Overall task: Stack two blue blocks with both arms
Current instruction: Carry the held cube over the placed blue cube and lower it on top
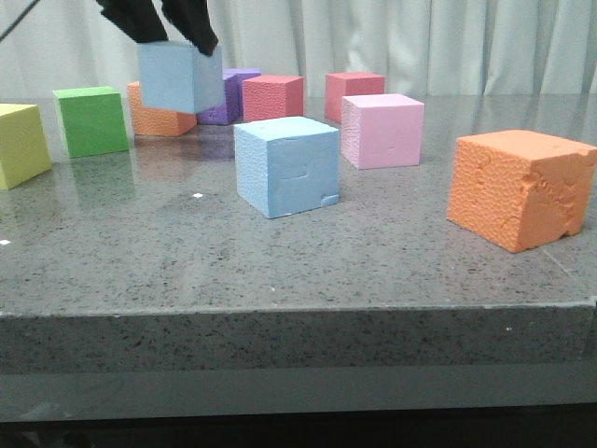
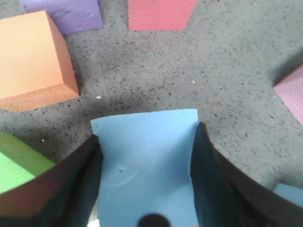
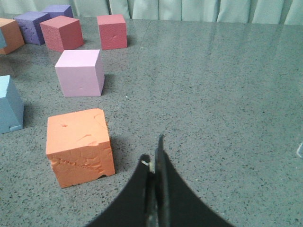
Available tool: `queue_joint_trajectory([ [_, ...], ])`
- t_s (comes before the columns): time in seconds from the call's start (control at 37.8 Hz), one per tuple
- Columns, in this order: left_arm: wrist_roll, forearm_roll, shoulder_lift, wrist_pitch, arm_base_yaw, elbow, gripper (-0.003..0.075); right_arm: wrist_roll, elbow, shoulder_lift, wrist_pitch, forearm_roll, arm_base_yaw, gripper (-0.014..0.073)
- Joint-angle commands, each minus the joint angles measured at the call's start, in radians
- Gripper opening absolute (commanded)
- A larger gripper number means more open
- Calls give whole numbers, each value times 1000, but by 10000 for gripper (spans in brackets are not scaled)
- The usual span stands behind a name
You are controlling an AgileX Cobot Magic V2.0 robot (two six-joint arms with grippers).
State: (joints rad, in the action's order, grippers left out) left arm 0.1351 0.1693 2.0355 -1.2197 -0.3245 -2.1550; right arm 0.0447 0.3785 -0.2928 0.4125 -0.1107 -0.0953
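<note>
Worktop carries one blue block; the other is airborne.
Scored blue block rests mid-worktop as base. Left pincer clamps smooth blue block aloft for stacking. Right pincer is closed, empty.

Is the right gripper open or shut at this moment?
Shut. The right gripper has its fingers pressed together, holding nothing.
</note>
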Motion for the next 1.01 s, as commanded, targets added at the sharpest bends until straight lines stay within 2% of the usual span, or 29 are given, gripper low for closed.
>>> queue_joint_trajectory([
  [0.0, -8, 23, -55, -34, -7, -77, 314, 10, 24, -11, -83, 4, 5, -67],
  [0.42, -9, 142, -105, -53, -7, -110, 314, 9, 24, -11, -83, 4, 5, -67],
  [0.71, -33, 160, -198, -53, -14, -104, 314, 9, 24, -11, -83, 4, 5, -67],
  [0.98, -33, 158, -282, -53, -73, 26, 314, 9, 24, -11, -83, 4, 5, -67],
])
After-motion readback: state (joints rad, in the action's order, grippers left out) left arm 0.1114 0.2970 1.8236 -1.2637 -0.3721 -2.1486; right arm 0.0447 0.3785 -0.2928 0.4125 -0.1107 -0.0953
